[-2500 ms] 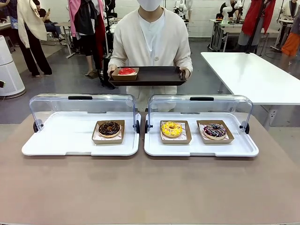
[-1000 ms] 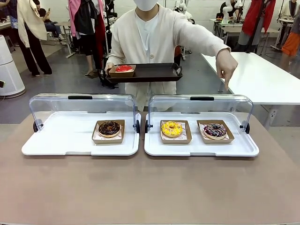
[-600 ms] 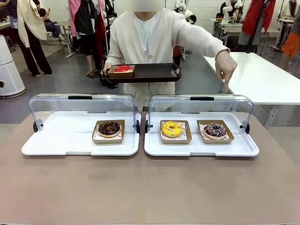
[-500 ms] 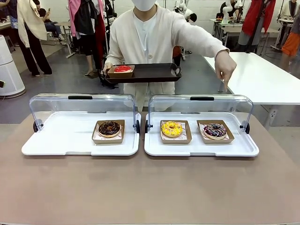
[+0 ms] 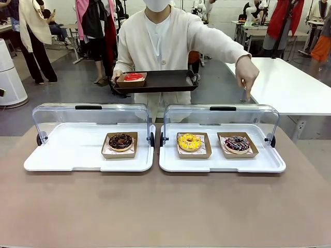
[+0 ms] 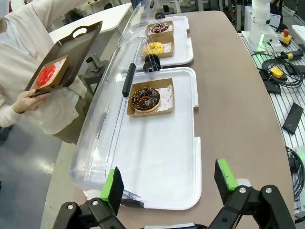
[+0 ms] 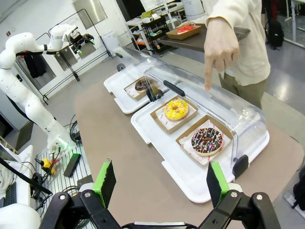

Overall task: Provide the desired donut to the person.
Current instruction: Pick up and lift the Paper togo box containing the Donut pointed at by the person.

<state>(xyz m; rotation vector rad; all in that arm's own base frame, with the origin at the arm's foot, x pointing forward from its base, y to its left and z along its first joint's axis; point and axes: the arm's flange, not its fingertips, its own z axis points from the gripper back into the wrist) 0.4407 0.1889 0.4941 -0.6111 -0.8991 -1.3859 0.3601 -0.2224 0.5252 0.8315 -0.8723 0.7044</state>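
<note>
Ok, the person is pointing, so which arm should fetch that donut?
Right, likely. The person's hand points down over the sprinkled donut in the right tray; the open right gripper faces it, while the left gripper overlooks the other tray.

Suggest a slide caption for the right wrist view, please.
A person's hand points down over the tray holding a yellow donut and a sprinkled donut.

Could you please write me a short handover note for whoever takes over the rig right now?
Left gripper: open, empty, near the left case's end.
Right gripper: open, empty, short of the right case.
The person's hand points down over the right case, seemingly at the sprinkled donut; their tray holds a red donut.
Done: nothing picked.
Left: take the sprinkled donut's box to the tray.
</note>
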